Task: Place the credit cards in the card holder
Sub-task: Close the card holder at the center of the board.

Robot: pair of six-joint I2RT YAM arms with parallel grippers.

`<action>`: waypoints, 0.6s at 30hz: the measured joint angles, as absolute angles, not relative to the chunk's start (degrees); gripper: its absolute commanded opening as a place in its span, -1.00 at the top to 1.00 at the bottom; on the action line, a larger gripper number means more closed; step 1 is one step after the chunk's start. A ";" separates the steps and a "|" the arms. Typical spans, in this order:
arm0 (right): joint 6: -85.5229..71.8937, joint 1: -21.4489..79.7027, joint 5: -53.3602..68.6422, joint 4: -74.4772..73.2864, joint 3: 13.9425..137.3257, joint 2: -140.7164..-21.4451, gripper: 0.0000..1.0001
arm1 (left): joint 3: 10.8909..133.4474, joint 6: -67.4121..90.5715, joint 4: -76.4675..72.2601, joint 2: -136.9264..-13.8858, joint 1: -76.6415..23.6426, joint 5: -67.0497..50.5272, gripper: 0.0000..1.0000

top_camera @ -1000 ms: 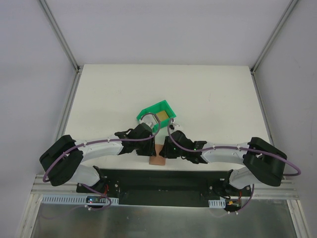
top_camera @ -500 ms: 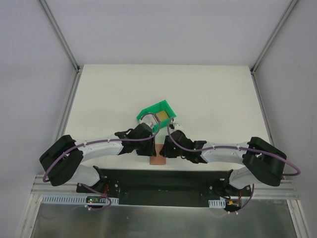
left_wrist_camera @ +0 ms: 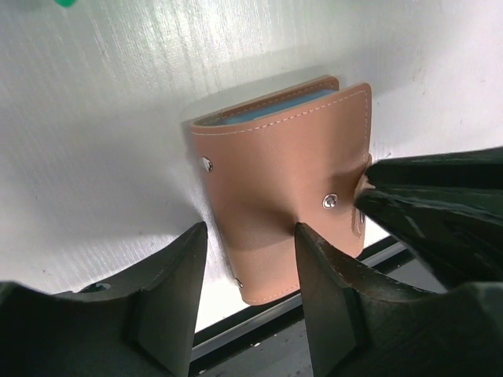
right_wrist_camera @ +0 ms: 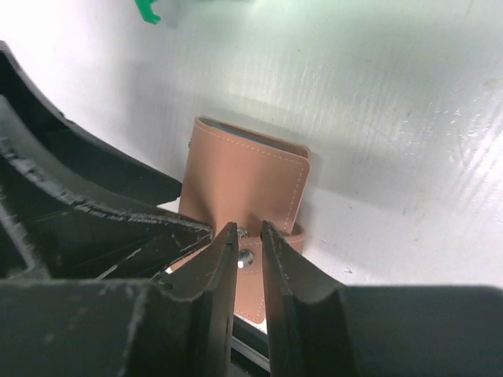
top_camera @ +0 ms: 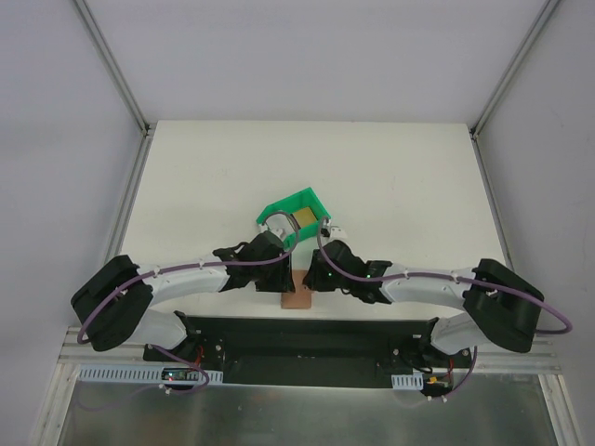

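Lying folded, tan stitched card holder (left_wrist_camera: 283, 181); right tool (right_wrist_camera: 248, 229) clamps it, left tool (left_wrist_camera: 251, 232) apart.

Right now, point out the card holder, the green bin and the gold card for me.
card holder (left_wrist_camera: 275, 181): left wrist view, middle of its tan leather cover.
green bin (top_camera: 284, 205): top external view, on its far-left rim.
gold card (top_camera: 303, 220): top external view, on its face inside the bin.
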State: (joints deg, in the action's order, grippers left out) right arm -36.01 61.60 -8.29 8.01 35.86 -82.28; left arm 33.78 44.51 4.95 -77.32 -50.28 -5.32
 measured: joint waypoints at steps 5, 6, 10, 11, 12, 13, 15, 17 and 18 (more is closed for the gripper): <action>-34.89 61.01 -8.64 5.17 35.86 -76.64 0.57 | 33.85 44.05 5.10 -76.84 -50.19 -3.79 0.00; -34.92 60.99 -8.58 4.99 35.86 -75.99 0.57 | 33.91 43.94 5.26 -76.82 -50.19 -3.70 -0.01; -36.03 60.99 -8.14 4.93 34.94 -74.39 0.59 | 34.52 43.18 5.74 -76.82 -50.15 -2.92 -0.01; -36.42 60.99 -8.12 4.89 34.37 -74.15 0.59 | 34.72 42.94 5.82 -76.82 -50.15 -2.81 -0.01; -37.12 60.99 -7.97 4.86 33.43 -73.73 0.59 | 34.94 42.63 5.93 -76.82 -50.13 -2.74 0.00; -37.71 61.01 -7.86 4.86 32.49 -73.36 0.59 | 35.16 42.41 5.93 -76.82 -49.98 -2.74 0.00; -38.92 61.06 -7.68 4.84 30.83 -72.64 0.59 | 35.48 42.06 5.89 -76.82 -49.80 -2.72 0.01; -39.81 61.06 -7.66 4.82 29.76 -72.10 0.59 | 35.55 41.60 5.89 -76.86 -49.78 -2.74 0.03; -40.18 61.06 -7.62 4.82 29.41 -71.94 0.59 | 35.55 41.39 5.91 -76.93 -49.78 -2.74 0.03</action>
